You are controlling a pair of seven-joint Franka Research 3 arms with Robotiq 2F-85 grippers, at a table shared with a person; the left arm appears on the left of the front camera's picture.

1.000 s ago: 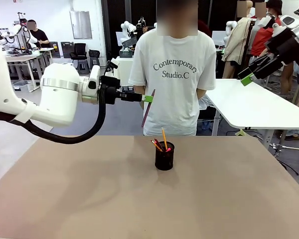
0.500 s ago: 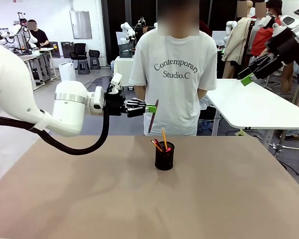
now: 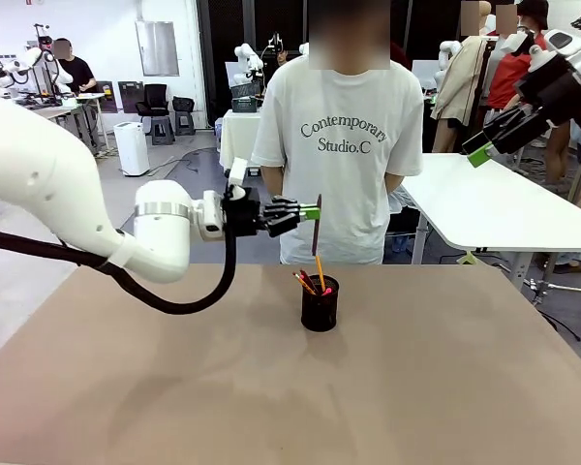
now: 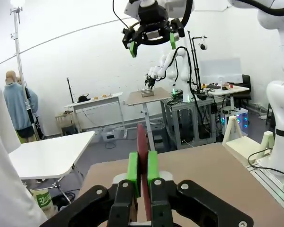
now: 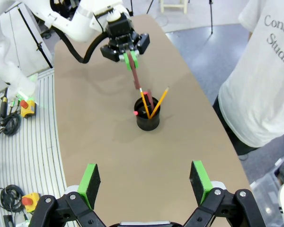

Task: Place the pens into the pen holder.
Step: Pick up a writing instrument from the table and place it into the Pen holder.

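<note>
Nearest you, the right hand hangs high above the surface with its green pads spread wide and nothing between them; you see it up at the right of the front view, well clear of the work.

Farther out, the pen holder stands a little past the middle of the surface, toward the far edge where the person waits. It already carries two yellow-orange pens, a dark red pen and something pink-tipped, leaning out over the rim.

What has changed over the last second is the left hand. It has travelled in from the left side and come down, and it now sits just above and slightly left of the holder. Its pads are clamped on the dark red-brown pen, which hangs nearly upright, its lower tip close over the holder's mouth. The right wrist view shows the tip slanting toward the rim.

So you're at the last pen, lined up to go in. Expect a short descent and then a release; watch that the tip clears the pens already leaning there.
</note>
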